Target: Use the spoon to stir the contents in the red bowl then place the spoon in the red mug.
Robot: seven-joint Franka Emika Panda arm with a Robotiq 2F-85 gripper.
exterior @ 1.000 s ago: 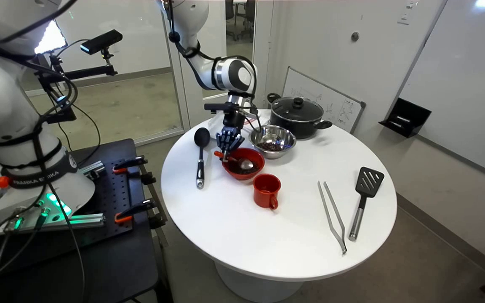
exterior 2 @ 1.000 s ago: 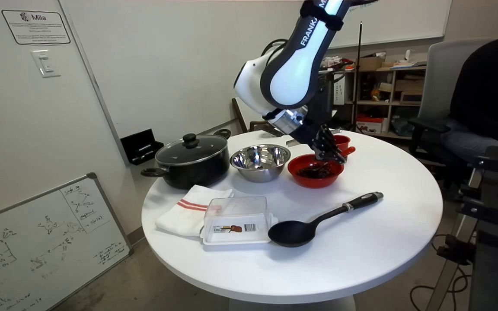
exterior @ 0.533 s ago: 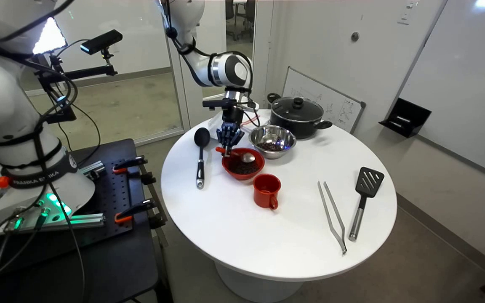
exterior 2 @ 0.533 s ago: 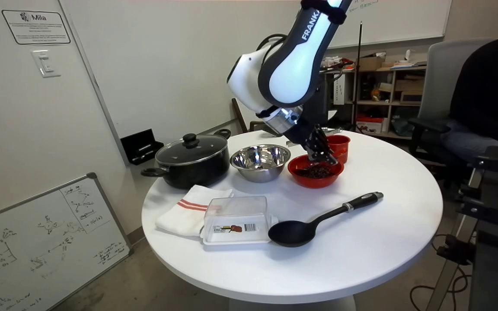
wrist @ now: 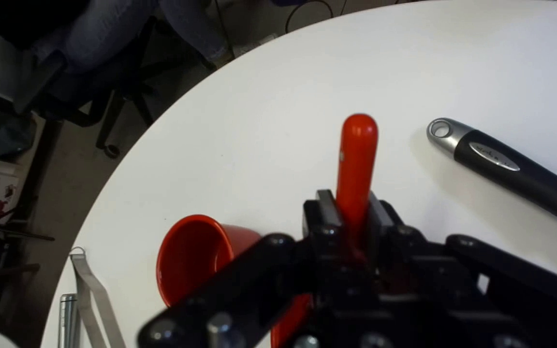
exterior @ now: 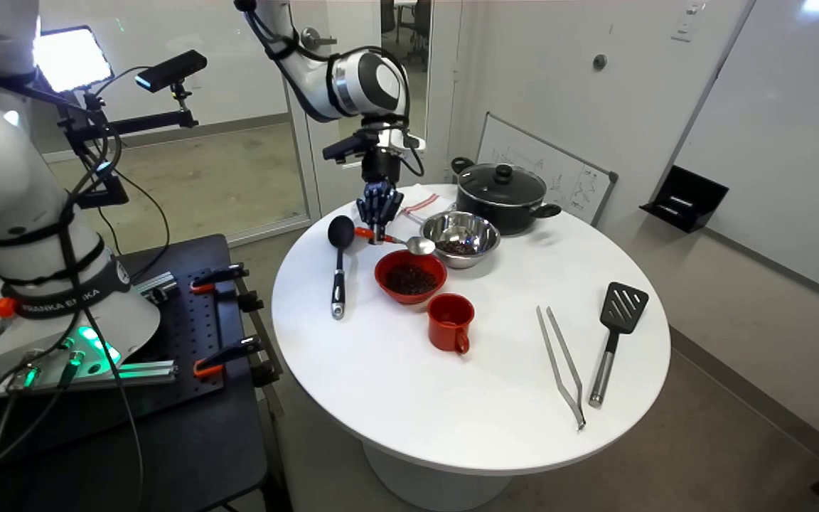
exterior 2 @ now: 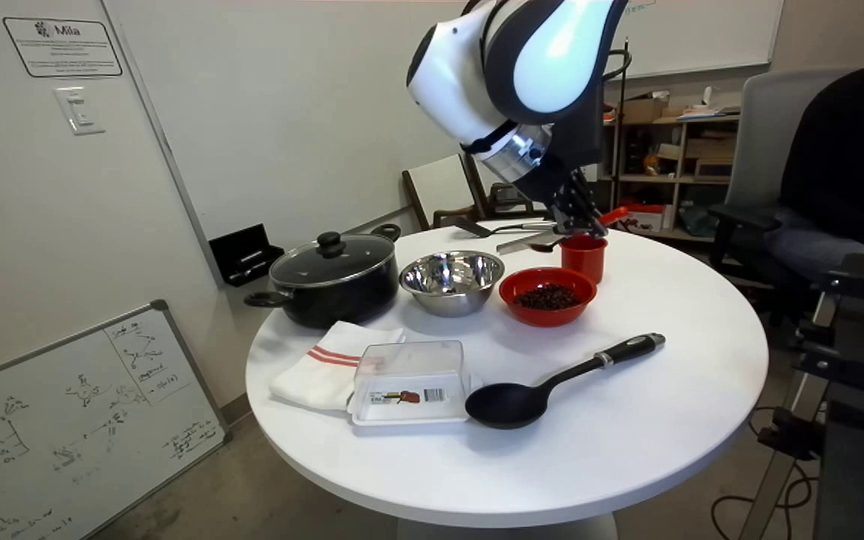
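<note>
Red bowl (wrist: 291, 319) mostly hidden by the pincer (wrist: 354, 210) in the wrist view (tongs (wrist: 105, 307) cropped below).

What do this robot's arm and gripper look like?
The arm is white with black trim, a silver wrist band and black cables strapped along it; its dark base collar reads FRANKA EMIKA. The gripper is black, with linkage-jointed fingers and shiny round fasteners.

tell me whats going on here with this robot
A robot arm is gripping a red-handled spoon in its jaws. The spoon is up in the air, clear of the red bowl, which has small dark bits in it. The red mug stands beside the bowl, with no spoon in it yet. A separate black spoon lies on the white table, not being held.
</note>
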